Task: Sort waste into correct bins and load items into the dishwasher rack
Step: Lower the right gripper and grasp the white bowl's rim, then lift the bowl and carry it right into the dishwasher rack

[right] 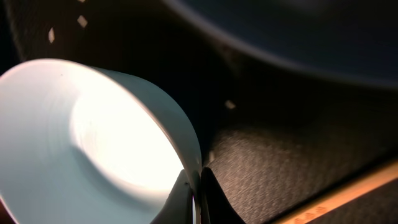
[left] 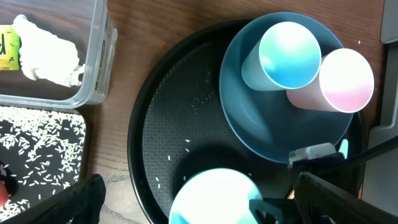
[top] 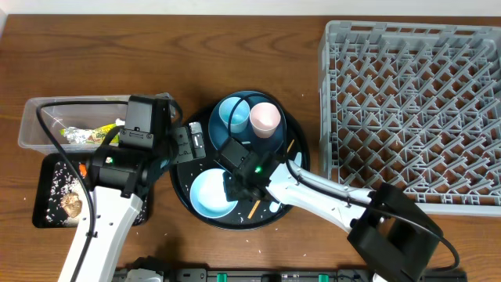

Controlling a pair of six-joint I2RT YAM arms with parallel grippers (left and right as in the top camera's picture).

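The right pincer (right: pixel 199 180) is seen closed tight on the rim of the light-blue bowl (right: pixel 93 137), which sits in the front part of the round black tray (left: pixel 135 155). A thin wooden chopstick (top: pixel 254 206) is laid just right of the bowl on that tray. The left pincer (left: pixel 199 186) is held over the tray's left side, jaws wide apart, nothing gripped. On the tray's far part a dark-blue plate (left: pixel 261 118) is set, bearing a light-blue cup (left: pixel 286 56) and a pink cup (left: pixel 345 81), touching. Left of the tray, on the surface, a clear tub (top: pixel 31 129) holding a snack wrapper (top: pixel 94 135) and a white tissue (left: pixel 46 53) is found, and beside it a shallow black tray (top: pixel 41 215) strewn with rice grains (left: pixel 43 137). Just to the tray's right the grey dishwasher rack (top: pixel 411 110) is placed
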